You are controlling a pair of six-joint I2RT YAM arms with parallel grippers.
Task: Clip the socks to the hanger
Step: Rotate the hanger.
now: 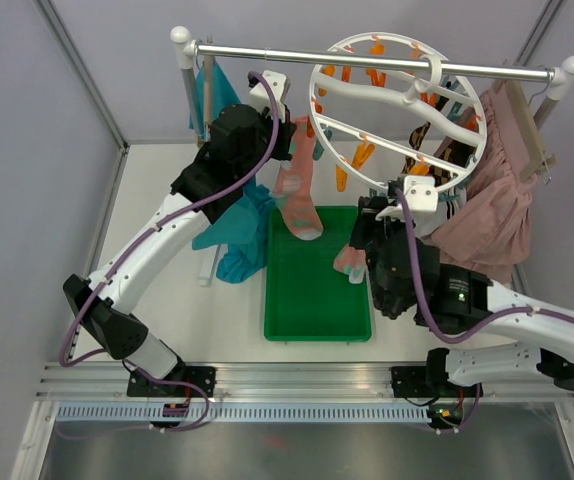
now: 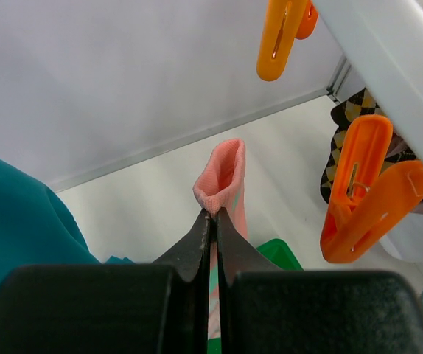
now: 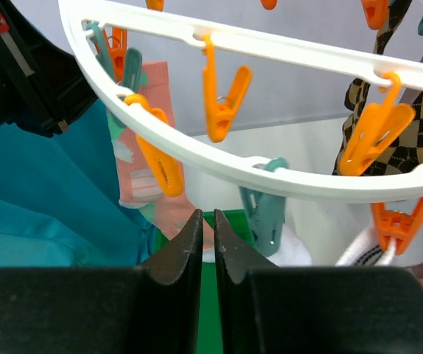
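While the left gripper was clamped tight on the ribbed cuff of a soft pink sock w/ mint and white patches, the cuff's open mouth stood up just past its fingertips. The rest dangled below the hand, foot end over the flat green plastic tray in the top view. Up and to the R of that hand ran a bar of the large round white plastic drying ring. One orange plastic clip hung off it near the fingertips on the R, clear of the sock, w/ another higher up. Brown-black-cream argyle socks hung behind that clip. A big teal fabric garment filled the space L of the hand. The right gripper had its jaws drawn almost together, only a thin slit btwn them, nothing in it. It sat just under the ring's near rim. A teal plastic clip hung straight ahead, slightly R of the tips, w/ orange ones above and to either side. The pink sock hung ahead-L of it, beyond the rim. From above, a second pink-and-white sock showed below this hand at the tray's R edge; couldn't tell if lying or hanging. The ring's hook sat on a shiny metal rail, w/ a dusty-pink pleated skirt hanging well R of the R hand.
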